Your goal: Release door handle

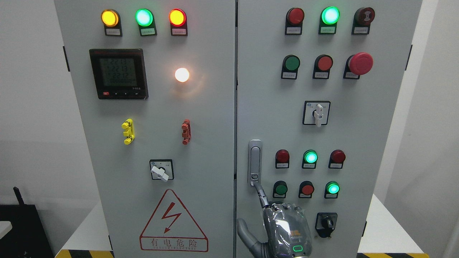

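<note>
- A grey electrical cabinet (200, 107) is filling the head view, its two doors meeting at a vertical seam near the middle.
- The door handle (255, 163), a slim upright silver latch, is sitting on the right door (358, 143), close to that door's left edge and a little below mid-height.
- One robot hand (285, 229) is rising from the bottom edge just right of the seam; it belongs to the right arm.
- Its index finger (261, 195) is stretching up, the tip touching the handle's lower end, while the thumb is sticking out leftward; nothing is being grasped.
- Green, red and amber lamps are glowing across both doors.
- A red-bordered warning triangle (173, 222) is showing at the left door's lower edge.
</note>
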### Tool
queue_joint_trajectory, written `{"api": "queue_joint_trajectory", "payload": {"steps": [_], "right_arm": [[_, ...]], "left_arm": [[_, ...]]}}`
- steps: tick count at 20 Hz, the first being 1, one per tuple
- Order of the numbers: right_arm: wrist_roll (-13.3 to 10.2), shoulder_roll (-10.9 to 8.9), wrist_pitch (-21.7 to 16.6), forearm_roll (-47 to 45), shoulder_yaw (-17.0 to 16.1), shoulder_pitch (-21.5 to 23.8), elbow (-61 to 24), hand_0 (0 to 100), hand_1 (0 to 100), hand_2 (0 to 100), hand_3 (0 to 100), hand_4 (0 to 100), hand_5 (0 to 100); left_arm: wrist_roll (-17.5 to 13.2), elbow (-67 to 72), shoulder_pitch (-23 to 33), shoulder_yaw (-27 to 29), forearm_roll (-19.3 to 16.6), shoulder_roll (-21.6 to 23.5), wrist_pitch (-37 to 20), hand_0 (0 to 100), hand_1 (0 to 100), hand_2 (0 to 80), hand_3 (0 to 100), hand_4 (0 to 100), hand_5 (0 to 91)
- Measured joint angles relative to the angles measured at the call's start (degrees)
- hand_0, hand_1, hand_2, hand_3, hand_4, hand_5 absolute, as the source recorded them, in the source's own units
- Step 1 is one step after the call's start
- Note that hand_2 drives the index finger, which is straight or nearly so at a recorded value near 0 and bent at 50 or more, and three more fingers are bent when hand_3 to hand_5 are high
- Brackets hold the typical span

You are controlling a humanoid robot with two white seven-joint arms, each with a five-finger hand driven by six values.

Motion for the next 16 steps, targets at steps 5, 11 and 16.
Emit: {"api": "queue_joint_trajectory", "payload": {"steps": [5, 11, 16], "right_arm": [[0.0, 0.0, 0.0, 0.0, 0.0, -0.2, 0.2, 37, 6, 0, 83, 83, 98], [0.0, 0.01, 0.0, -0.1, 0.0, -0.4, 0.5, 37, 6, 0, 83, 84, 99], [0.0, 0.01, 0.0, -0.1, 0.0, -0.5, 0.7, 37, 6, 0, 83, 84, 99]], "left_arm": [[0.0, 0.0, 0.0, 0.0, 0.0, 0.0, 0.0, 12, 39, 0.0, 0, 0, 0.0], [0.0, 0.0, 0.0, 0.0, 0.0, 0.0, 0.0, 12, 39, 0.0, 0, 0, 0.0], [0.0, 0.0, 0.0, 0.0, 0.0, 0.0, 0.0, 12, 39, 0.0, 0, 0, 0.0]]}}
